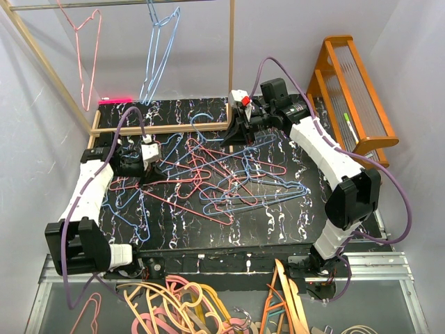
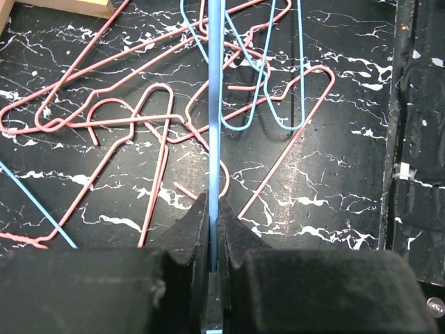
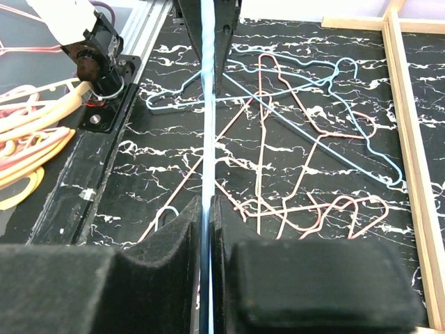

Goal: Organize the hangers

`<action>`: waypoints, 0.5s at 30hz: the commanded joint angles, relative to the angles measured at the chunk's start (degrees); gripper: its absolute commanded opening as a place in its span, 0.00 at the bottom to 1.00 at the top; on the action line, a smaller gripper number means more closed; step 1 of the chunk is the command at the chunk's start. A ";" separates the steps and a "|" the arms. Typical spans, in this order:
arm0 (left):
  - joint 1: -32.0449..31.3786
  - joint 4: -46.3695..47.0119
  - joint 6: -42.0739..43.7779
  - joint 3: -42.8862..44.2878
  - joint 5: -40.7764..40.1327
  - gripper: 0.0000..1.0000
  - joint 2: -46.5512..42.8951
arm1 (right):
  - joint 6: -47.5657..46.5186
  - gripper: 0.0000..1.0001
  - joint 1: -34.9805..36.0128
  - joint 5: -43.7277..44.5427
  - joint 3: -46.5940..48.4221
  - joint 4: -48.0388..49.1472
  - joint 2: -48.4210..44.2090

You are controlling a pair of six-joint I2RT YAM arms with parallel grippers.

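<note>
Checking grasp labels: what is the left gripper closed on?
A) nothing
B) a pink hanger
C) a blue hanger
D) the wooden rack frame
C: in the left wrist view the left gripper is shut on the thin wire of a blue hanger, which runs straight out from between its fingers, while the pink hangers lie loose on the table.

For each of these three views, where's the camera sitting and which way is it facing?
Top external: above and behind the bases, looking down on the table strewn with hangers; left arm and right arm show.
Left wrist: on the left arm, looking down at the tangle; left end effector shut on a blue hanger.
Right wrist: on the right arm, looking across the table; right end effector shut on a blue wire.
Shared: both wrist views show a blue wire pinched at bottom centre.
</note>
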 commanded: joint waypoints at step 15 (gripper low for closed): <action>10.66 -20.99 -11.16 2.92 -18.81 0.00 -21.62 | 14.33 0.98 -3.01 24.93 -3.43 28.83 -4.75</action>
